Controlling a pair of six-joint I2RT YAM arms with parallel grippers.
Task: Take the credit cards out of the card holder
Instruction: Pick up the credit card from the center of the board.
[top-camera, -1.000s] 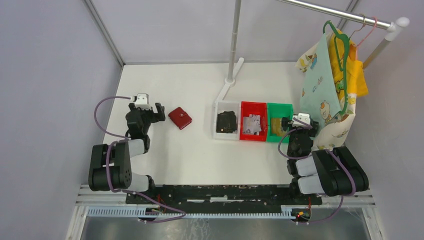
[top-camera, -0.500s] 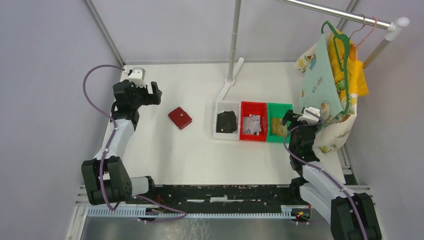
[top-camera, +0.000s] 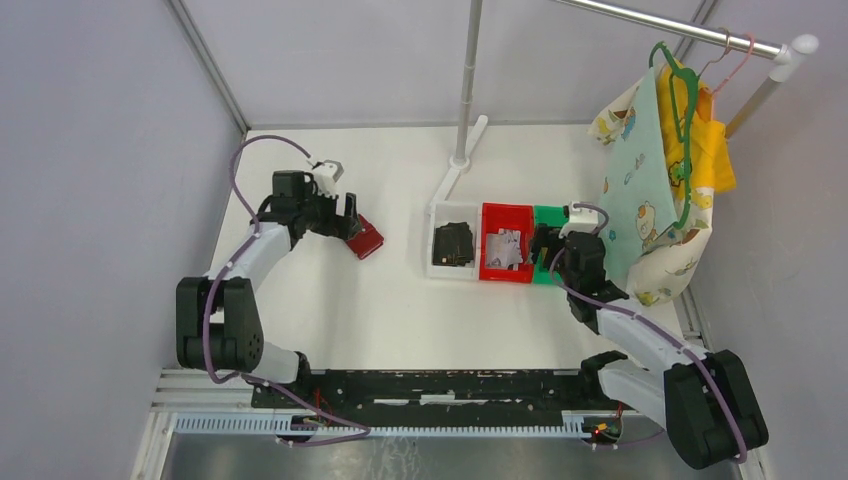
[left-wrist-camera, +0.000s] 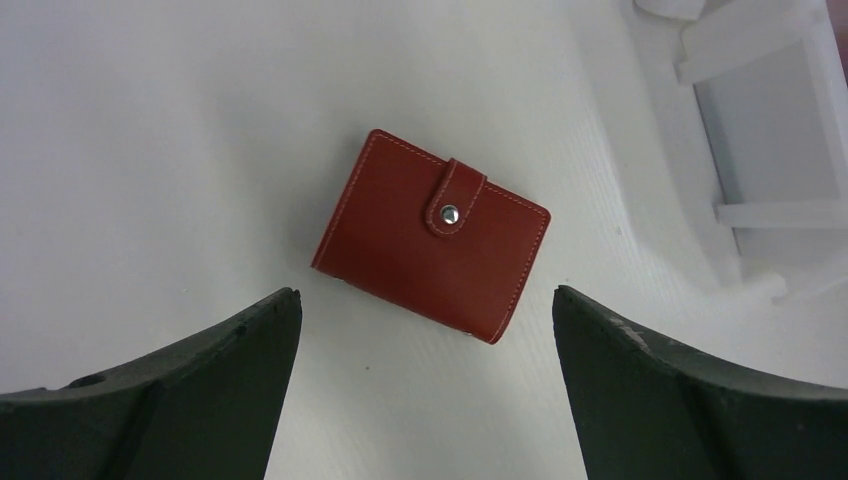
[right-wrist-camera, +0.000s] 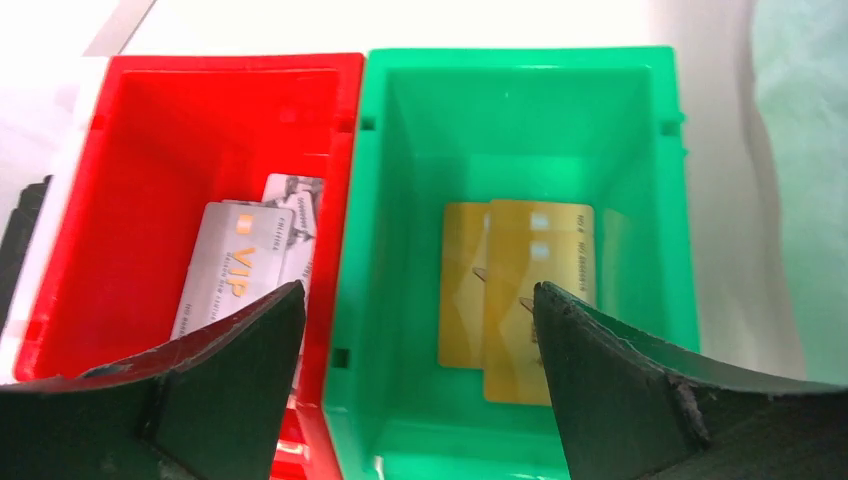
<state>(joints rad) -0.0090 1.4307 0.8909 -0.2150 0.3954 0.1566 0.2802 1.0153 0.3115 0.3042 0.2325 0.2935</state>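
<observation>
Left claw (left-wrist-camera: 425, 300): I am hovering it above the card holder (left-wrist-camera: 430, 235), with the jaws spread wider than the wallet and gripping nothing.
Card holder: it is lying closed on the white table (left-wrist-camera: 150, 120). It is a smooth red rectangle with pale stitching, and its snap tab (left-wrist-camera: 452, 197) is fastened by a metal stud.
Right claw (right-wrist-camera: 418, 290): I am holding it wide apart and empty above the wall shared by the red bin (right-wrist-camera: 120, 160) and the green bin (right-wrist-camera: 520, 60), both glossy plastic.
Golden cards (right-wrist-camera: 535, 300): 2 are lying overlapped in the green bin.
Silvery cards (right-wrist-camera: 235, 275): they are lying in the red bin, 1 reading "VIP".
Dark cards: they are sitting in the white bin (top-camera: 437, 210).
Hard to make out: from above, my left claw is covering part of the wallet, and I cannot count the silvery cards.
</observation>
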